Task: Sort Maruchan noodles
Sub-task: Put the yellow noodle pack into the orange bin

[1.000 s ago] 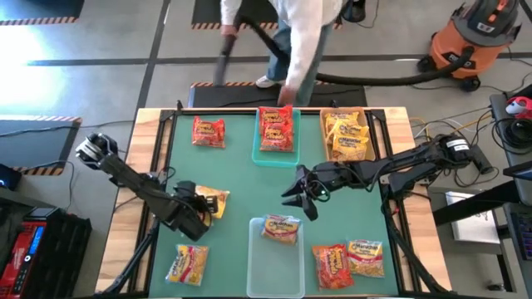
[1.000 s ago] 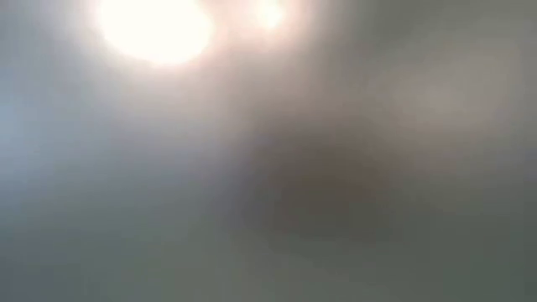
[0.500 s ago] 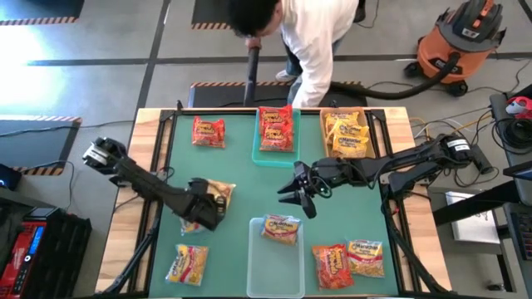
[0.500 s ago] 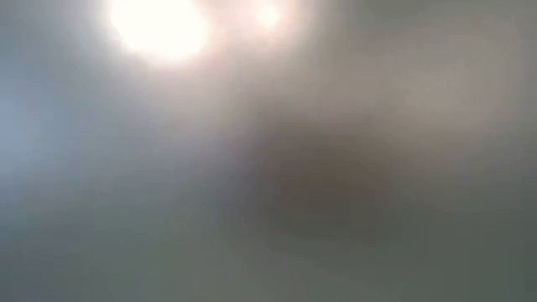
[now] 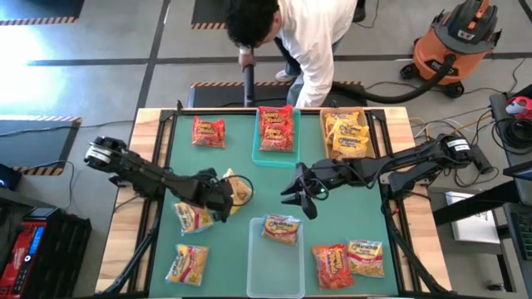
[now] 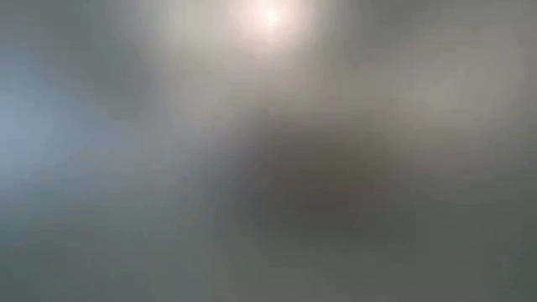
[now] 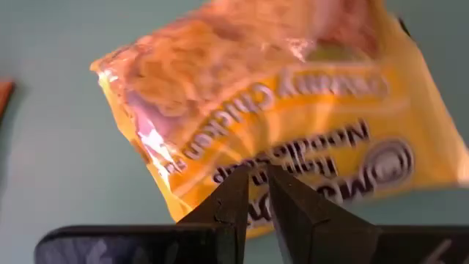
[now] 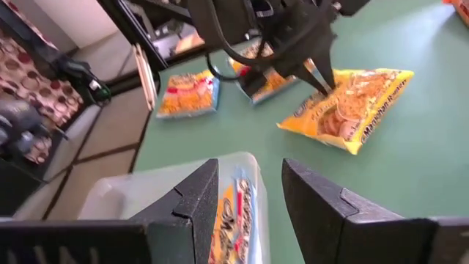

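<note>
Left wrist view: crinkly yellow noodle packet (image 7: pixel 278 125), dark print

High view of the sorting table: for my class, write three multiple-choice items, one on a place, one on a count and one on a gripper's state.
1. The pile of red packets lies in which bin? A clear B teal C tan
2. How many packets lie in the clear bin? A none B three C one
3. The right gripper is: A open and empty B shut on a packet C shut on a bin

Answers:
1. B, the pile sits inside the teal bin.
2. C, only one packet lies in it.
3. A, its fingers stand apart with nothing between them.
</note>
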{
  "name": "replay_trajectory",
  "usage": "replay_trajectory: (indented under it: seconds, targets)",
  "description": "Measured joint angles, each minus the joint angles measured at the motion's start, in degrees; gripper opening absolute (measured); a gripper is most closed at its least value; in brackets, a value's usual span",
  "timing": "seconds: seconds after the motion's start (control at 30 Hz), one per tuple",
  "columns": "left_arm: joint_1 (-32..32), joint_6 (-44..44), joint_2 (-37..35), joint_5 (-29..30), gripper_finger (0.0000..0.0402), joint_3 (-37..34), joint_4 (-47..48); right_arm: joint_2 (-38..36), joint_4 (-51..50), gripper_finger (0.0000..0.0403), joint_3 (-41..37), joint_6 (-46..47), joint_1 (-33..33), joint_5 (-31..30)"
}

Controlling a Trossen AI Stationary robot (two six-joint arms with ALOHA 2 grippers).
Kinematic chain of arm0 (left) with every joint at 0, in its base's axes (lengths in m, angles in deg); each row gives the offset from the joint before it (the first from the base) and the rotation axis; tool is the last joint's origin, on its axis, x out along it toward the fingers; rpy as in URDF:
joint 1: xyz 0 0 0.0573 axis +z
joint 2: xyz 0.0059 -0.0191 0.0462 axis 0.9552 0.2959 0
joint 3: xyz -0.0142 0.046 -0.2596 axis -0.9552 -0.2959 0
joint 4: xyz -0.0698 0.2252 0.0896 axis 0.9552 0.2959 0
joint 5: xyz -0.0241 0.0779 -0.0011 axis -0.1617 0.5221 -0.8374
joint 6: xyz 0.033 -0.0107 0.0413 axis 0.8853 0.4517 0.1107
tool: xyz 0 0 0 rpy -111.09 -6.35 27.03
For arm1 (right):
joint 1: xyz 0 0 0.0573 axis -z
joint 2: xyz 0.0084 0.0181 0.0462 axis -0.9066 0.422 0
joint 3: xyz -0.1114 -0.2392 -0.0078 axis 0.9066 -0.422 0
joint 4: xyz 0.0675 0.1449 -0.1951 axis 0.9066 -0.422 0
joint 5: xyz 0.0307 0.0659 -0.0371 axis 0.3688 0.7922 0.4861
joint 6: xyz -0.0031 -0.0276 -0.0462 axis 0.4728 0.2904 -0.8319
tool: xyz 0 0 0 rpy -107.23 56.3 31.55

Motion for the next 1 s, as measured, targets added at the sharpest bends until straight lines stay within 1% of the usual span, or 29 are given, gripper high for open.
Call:
replay_trajectory:
  seconds: [0.07, 0.17, 0.23, 0.27, 0.33, 0.43, 0.53, 0.6, 0.67, 0.7, 0.73, 0.8, 0.9, 1.0]
  targets:
    - [0.1, 2.5, -0.5, -0.8, 0.0038, 0.7, 1.2, 0.0, -1.4, 0.0139, 0.0, -0.8, 0.0, 0.0]
    - [0.0, 2.4, -2.4, -1.0, 0.0038, 2.7, 1.4, 0.0, -3.0, 0.0139, 0.0, -4.3, 0.1, -0.1]
    - [0.0, -0.7, -4.0, -0.8, 0.0038, 5.0, 1.4, 0.0, -3.7, 0.0139, 0.0, -6.2, 0.3, -0.1]
    - [0.1, -3.7, -4.7, -0.2, 0.0038, 6.0, 0.9, 0.0, -3.9, 0.0139, 0.0, -6.7, 0.5, -0.2]
    - [0.6, -13.6, -5.5, 0.7, 0.0038, 7.7, 0.7, 0.0, -3.9, 0.0139, 0.0, -6.6, 1.3, -1.5]
    - [1.9, -33.1, -5.6, 0.5, 0.0038, 7.8, 1.0, 0.0, -3.9, 0.0139, 0.0, -5.3, 3.3, -4.8]
    - [2.1, -52.0, -4.7, 1.1, 0.0038, 7.0, 1.0, 0.0, -3.9, 0.0139, 0.0, -0.9, 5.5, -9.1]
    - [2.1, -61.6, -3.8, 3.4, 0.0038, 6.3, 1.1, 0.0, -3.9, 0.0139, 0.0, 2.6, 6.9, -11.5]
    - [2.4, -68.5, -2.7, 6.3, 0.0038, 6.0, 1.0, 0.0, -3.8, 0.0139, 0.0, 4.8, 8.4, -12.2]
    - [2.6, -71.3, -2.2, 6.6, 0.0038, 5.9, 1.0, 0.0, -3.5, 0.0139, 0.0, 5.2, 9.1, -12.2]
    - [2.9, -73.1, -1.5, 6.7, 0.0038, 5.9, 0.7, 0.0, -3.4, 0.0139, 0.0, 5.4, 9.7, -12.3]
    - [3.2, -73.7, -0.1, 5.7, 0.0038, 5.9, -1.1, 0.0, -3.4, 0.0139, 0.0, 5.8, 10.7, -12.3]
    - [3.3, -73.3, 1.9, 1.3, 0.0038, 5.9, -4.5, 0.0, -3.5, 0.0139, 0.0, 6.4, 11.8, -12.2]
    - [3.2, -73.5, 4.1, -1.4, 0.0038, 5.9, -4.6, 0.0, -3.6, 0.0139, 0.0, 6.4, 12.3, -12.1]
